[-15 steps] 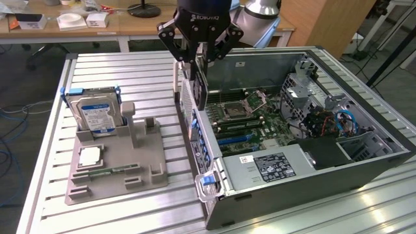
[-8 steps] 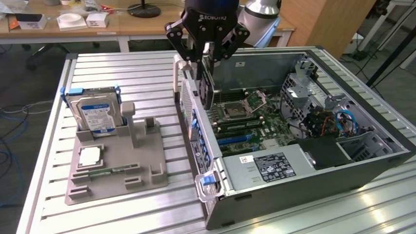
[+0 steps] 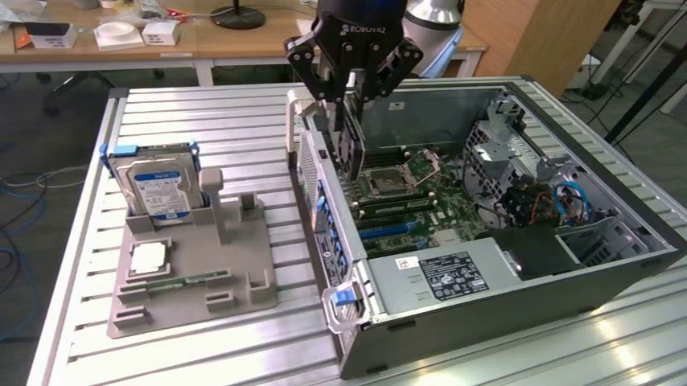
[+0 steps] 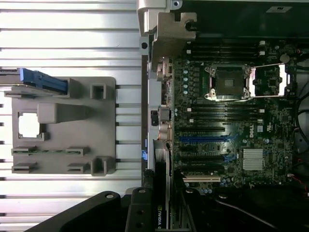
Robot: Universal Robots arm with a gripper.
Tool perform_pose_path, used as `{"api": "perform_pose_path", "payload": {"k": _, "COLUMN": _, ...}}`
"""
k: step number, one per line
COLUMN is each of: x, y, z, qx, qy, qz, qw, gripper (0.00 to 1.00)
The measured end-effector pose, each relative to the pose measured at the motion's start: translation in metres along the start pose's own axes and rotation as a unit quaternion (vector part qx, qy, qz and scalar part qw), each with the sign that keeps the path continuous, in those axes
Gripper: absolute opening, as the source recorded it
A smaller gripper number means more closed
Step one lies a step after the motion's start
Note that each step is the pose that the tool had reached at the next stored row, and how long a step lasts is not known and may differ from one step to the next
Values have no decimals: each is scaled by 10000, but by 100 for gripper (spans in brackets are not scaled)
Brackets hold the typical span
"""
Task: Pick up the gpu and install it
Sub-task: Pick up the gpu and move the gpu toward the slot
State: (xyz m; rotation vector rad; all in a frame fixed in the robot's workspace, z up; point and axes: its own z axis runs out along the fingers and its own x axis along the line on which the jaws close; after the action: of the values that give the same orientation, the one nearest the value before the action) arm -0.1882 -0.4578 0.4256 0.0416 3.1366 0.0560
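Exterior view: the gripper point(image 3: 352, 95), jaws clamped on the gpu point(image 3: 351, 149), holds the card on edge over the open computer case point(image 3: 516, 330), lifted but apparently not yet seated, on a slatted metal table point(image 3: 193, 104) beside a grey fixture point(image 3: 204, 265) carrying a hard drive point(image 3: 159, 189), office desks point(image 3: 215, 40) behind. Wrist view: the card hangs above the motherboard point(image 4: 231, 121), near its expansion slots point(image 4: 203, 140)

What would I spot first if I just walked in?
A black gripper hangs over the open computer case, pinching the gpu upright above the green motherboard. On the exterior view's left, a hard drive stands in a grey holder.
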Motion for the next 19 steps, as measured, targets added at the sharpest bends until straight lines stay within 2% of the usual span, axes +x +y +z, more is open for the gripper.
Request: {"api": "perform_pose_path", "payload": {"k": 19, "x": -253, "y": 7, "z": 4, "qx": -5, "qy": 1, "qz": -21, "qw": 10000, "gripper": 26}}
